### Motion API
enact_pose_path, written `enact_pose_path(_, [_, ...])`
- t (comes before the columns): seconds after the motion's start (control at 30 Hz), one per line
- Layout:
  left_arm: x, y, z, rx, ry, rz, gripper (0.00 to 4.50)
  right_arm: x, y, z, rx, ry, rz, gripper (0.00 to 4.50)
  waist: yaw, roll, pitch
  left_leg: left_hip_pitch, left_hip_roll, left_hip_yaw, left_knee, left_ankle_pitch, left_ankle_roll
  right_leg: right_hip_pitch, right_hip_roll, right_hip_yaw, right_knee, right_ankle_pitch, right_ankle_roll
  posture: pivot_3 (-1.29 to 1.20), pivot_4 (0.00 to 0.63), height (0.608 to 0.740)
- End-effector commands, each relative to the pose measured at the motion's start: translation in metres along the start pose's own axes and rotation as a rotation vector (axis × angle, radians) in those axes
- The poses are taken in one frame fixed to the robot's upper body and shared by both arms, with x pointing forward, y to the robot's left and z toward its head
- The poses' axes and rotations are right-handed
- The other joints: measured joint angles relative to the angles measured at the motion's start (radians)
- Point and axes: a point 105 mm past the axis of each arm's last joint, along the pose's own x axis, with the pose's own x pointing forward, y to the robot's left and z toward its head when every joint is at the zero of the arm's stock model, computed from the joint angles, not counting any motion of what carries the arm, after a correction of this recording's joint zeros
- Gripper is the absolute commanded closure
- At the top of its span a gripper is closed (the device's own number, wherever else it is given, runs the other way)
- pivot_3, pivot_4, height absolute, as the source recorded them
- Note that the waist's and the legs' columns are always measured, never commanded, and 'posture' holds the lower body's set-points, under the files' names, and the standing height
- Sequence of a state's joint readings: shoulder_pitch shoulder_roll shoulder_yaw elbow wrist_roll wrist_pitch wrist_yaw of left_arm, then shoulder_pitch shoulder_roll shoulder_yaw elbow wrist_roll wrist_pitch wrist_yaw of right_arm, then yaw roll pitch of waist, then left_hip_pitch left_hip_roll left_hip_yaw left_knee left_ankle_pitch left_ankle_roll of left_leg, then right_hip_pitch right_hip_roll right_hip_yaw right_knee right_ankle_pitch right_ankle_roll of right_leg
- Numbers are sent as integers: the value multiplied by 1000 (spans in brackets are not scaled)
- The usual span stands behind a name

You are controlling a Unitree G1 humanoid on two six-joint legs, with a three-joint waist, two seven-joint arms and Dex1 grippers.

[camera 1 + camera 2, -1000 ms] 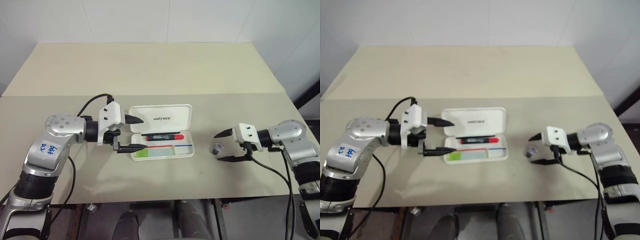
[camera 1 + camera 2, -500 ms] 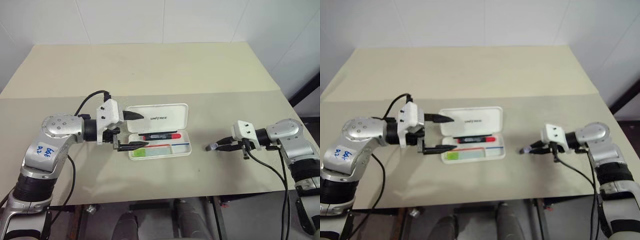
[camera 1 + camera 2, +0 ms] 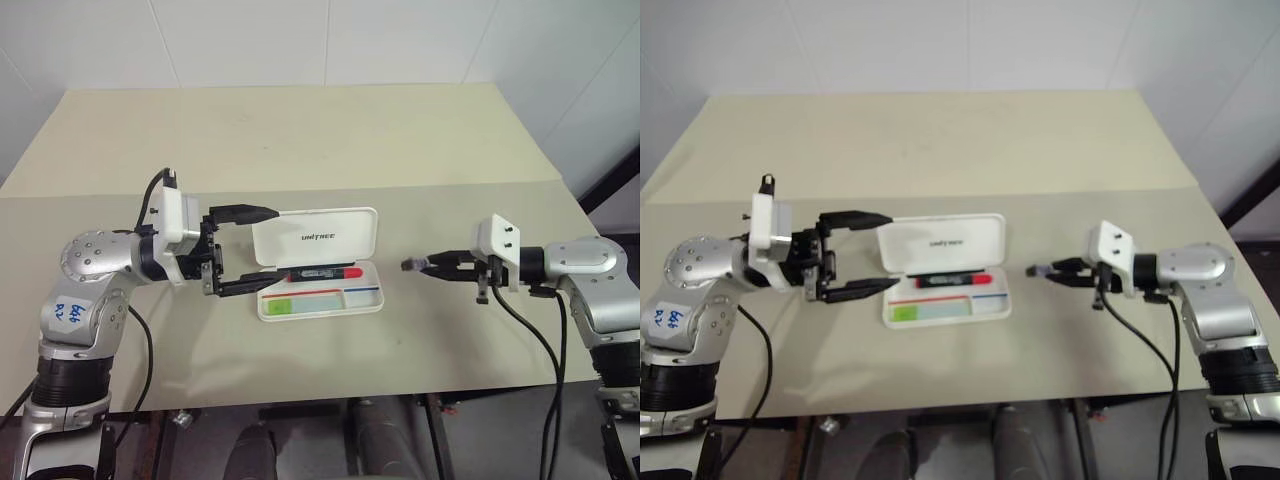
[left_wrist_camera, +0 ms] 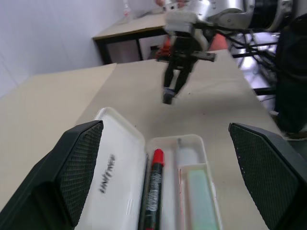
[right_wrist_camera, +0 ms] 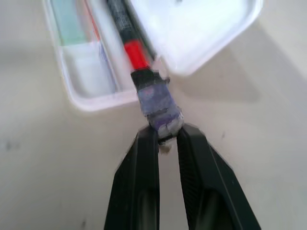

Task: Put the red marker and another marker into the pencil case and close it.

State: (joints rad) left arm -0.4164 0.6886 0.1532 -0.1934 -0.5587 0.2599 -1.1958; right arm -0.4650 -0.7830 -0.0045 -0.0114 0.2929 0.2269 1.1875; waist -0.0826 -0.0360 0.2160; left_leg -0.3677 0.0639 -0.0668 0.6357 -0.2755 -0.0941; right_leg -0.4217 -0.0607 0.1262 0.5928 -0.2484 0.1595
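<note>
Fingers of the right gripper (image 3: 428,266) are pressed together on a small grey-purple stubby object with a dark end (image 5: 159,105), which sticks out just past their tips. It is carried clear of the beige table (image 3: 300,140), pointing toward the white hard-plastic pencil case with rounded corners (image 3: 318,236), which lies ahead of this hand with a stretch of bare table between. The pinch is at the very tips, probably because the piece is too short to take deeper, and it is held lengthwise so that its free end leads toward the case. The left gripper (image 3: 282,245) stands spread wide and holds nothing. It points level at the near end of the case, with one black finger up by the raised lid and the other down by the tray, so the hinge end sits between them. That spread looks suited to steadying the case or tipping the lid over for closing. The case lies open, its lid leaning back with a small dark logo on it and a red-and-blue stripe running along the tray. The slim red marker with a dark barrel and red cap (image 3: 325,272) lies in the tray's back channel, just beyond the left fingertips. The short flat light-green highlighter marker (image 3: 279,307) lies in the front compartment, at the end nearest the left hand. With both inside, placing the grey-purple piece and then closing appear to be what remains.
</note>
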Motion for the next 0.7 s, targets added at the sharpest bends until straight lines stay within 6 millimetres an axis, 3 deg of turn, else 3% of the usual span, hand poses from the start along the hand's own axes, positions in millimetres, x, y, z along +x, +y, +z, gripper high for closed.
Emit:
enact_pose_path(0.03, [-16, -6, -5, -5, 20, -41, 0, 12, 15, 27, 22, -80, -18, 4238, 1, 0, 0, 0, 0, 0, 0, 0, 0, 0, 0, 0, 0, 0, 0, 0, 150, 740])
enact_pose_path(0.1, [-27, -11, -17, -16, 84, -65, 0, 25, 32, 32, 26, -90, 11, 4238, 2, 0, 0, -1, 0, 0, 0, 0, 0, -1, 0, 0, 0, -1, -2, 0, 150, 740])
enact_pose_path(0.17, [-33, -11, -22, -25, 114, -70, 0, 33, 41, 32, 40, -91, 21, 4238, 3, 0, 0, -2, 0, 0, -1, 0, 0, -2, 0, 0, -1, -8, -15, 0, 150, 740])
enact_pose_path(0.3, [-41, -7, -27, -18, 132, -62, 0, 47, 54, 22, 56, -54, 40, 4238, 12, -1, 0, -3, 0, 0, 0, 0, 0, -2, 0, 0, -1, -9, -16, 0, 150, 740])
enact_pose_path(0.7, [-45, -3, -29, -3, 149, -45, 0, 46, 50, 3, -12, 34, 85, 4238, 24, -1, 0, -2, 0, 0, -1, 0, 0, -3, 0, 0, -1, -9, -16, 0, 150, 740])
